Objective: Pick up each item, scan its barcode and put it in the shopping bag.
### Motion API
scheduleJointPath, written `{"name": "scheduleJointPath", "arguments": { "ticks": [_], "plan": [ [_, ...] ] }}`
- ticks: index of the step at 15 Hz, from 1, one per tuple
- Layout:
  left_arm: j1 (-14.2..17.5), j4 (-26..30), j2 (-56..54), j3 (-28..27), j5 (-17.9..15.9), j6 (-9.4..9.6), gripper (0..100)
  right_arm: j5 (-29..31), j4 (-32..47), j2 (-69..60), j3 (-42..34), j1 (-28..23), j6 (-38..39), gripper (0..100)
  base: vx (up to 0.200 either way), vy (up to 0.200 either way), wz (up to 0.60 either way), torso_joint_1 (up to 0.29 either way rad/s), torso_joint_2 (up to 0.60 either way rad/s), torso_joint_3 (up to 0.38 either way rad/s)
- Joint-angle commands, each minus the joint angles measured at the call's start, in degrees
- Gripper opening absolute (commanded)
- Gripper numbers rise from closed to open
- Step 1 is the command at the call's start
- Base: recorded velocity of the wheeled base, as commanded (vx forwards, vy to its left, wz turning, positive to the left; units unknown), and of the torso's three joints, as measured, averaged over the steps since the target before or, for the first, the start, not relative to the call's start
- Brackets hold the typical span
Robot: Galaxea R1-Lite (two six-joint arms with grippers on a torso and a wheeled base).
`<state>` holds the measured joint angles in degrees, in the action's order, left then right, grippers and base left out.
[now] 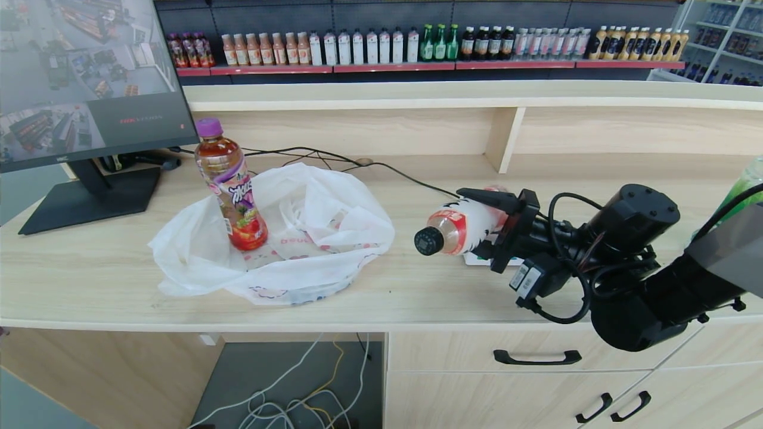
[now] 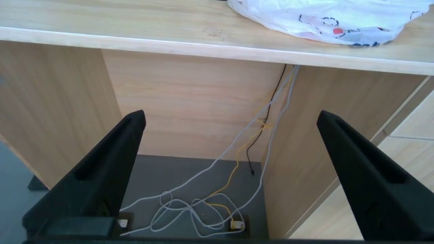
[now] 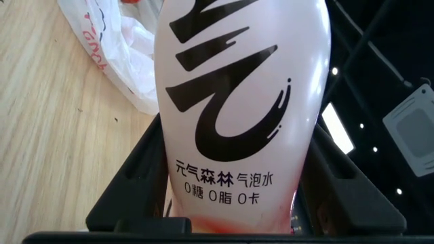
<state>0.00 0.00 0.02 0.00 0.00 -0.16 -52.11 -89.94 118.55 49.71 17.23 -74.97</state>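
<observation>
My right gripper (image 1: 486, 220) is shut on a white-labelled bottle (image 1: 462, 226) with a black cap, held sideways just above the counter, cap pointing toward the white shopping bag (image 1: 322, 238). In the right wrist view the bottle (image 3: 241, 102) sits between the black fingers (image 3: 139, 176), with the bag (image 3: 112, 47) beyond it. A purple-capped red drink bottle (image 1: 229, 185) stands upright inside the bag. My left gripper (image 2: 230, 176) hangs open below the counter edge, with the bag (image 2: 325, 17) on the counter above it.
A monitor (image 1: 83, 77) on a black stand sits at the counter's back left. A black cable (image 1: 381, 170) runs across the counter behind the bag. A green bottle (image 1: 745, 185) shows at the far right. Loose wires (image 2: 224, 196) lie on the floor under the counter.
</observation>
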Motion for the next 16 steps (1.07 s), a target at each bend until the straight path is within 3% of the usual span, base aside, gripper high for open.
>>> {"name": "scheduleJointPath", "arguments": {
  "ticks": [1,8,11,16],
  "plan": [
    [0.0,0.0,0.0,0.0,0.0,-0.02,100,0.0,-0.1,-0.5,0.2,-0.1,0.1,0,0.000,0.000,0.00,0.000,0.00,0.000],
    [0.0,0.0,0.0,0.0,0.0,-0.02,100,3.5,-0.1,-7.8,-0.1,0.4,7.0,0,0.000,0.000,0.00,0.000,0.00,0.000],
    [0.0,0.0,0.0,0.0,0.0,-0.02,100,7.7,-0.1,-12.6,-2.0,1.6,16.7,0,0.000,0.000,0.00,0.000,0.00,0.000],
    [0.0,0.0,0.0,0.0,0.0,-0.02,100,21.0,-0.1,-19.1,-5.7,3.7,34.2,0,0.000,0.000,0.00,0.000,0.00,0.000]
  ]
}}
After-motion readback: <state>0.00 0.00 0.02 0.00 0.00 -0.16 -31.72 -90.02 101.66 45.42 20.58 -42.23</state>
